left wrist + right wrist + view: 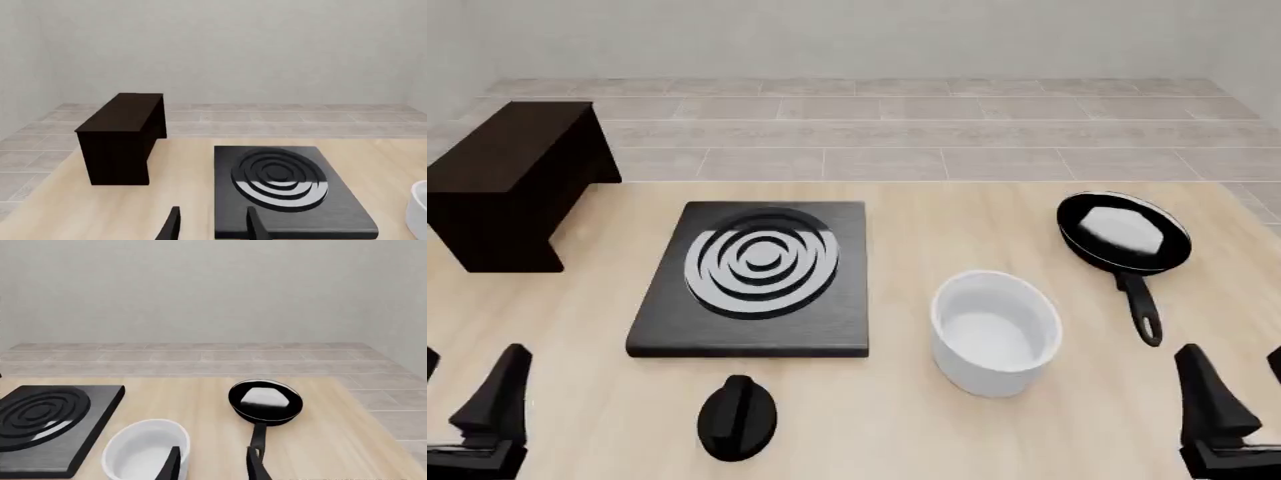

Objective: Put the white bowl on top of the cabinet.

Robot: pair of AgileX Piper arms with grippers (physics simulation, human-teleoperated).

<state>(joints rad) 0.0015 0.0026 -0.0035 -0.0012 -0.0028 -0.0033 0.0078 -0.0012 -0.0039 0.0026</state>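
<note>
The white bowl [997, 330] stands upright on the wooden table, right of centre, and nothing shows inside it. It also appears in the right wrist view as the white bowl [143, 450], just ahead of my right gripper [213, 466], whose fingers are apart and hold nothing. The dark cabinet [518, 178] sits at the table's far left with its flat top bare; the cabinet [123, 137] lies ahead of my left gripper [213, 227], which is open. In the front view the left gripper [467, 388] and right gripper [1241, 390] hover at the near edge, well apart from both.
A black stove plate [754, 275] with silver rings lies between cabinet and bowl. A black frying pan [1124, 235] with a white patch sits behind the bowl to the right, its handle pointing toward me. A black knob-like object [737, 416] rests near the front edge.
</note>
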